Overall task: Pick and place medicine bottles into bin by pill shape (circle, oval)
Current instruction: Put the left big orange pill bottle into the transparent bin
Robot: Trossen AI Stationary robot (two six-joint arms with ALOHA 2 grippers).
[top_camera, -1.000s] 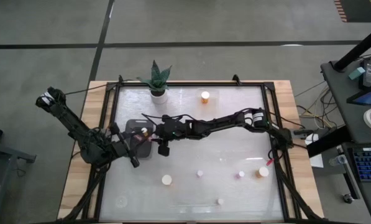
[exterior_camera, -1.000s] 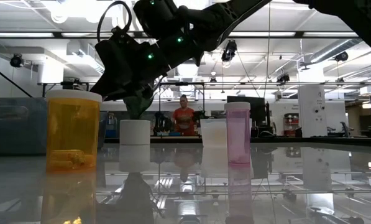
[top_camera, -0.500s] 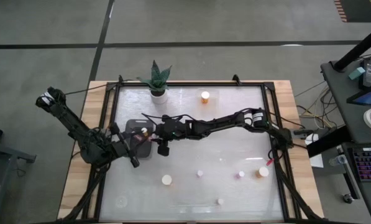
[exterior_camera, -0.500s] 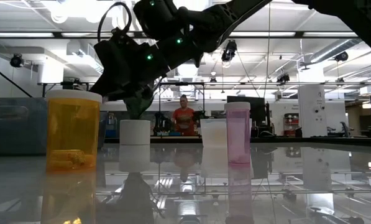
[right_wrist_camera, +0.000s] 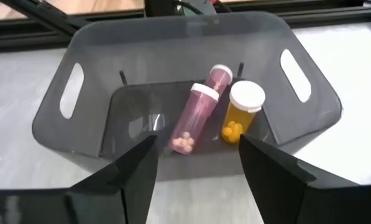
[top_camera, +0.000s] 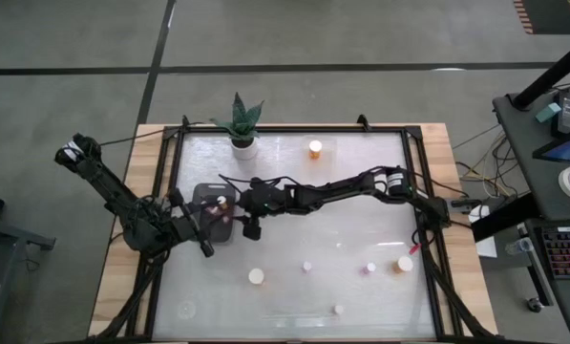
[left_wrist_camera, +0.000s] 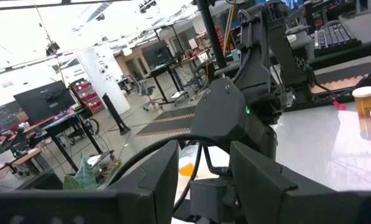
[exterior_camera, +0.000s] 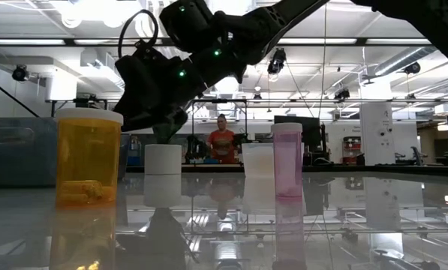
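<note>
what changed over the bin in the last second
The right hand above the dark grey bin has spread its fingers, which now stand apart and empty; a pink bottle lies in the bin against another pink one and an orange bottle. The left hand and the bottles on the table stayed put.

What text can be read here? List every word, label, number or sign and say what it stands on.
No readable text anywhere.
Orange bottle and pink bottles in the dark bin: no labels show.
Large orange bottle in the low view: no print visible.
Screens and keyboard beside the table: too small to read.
Room monitors behind: blurred.
Right claw hangs open over the bin; it bears no marking.
</note>
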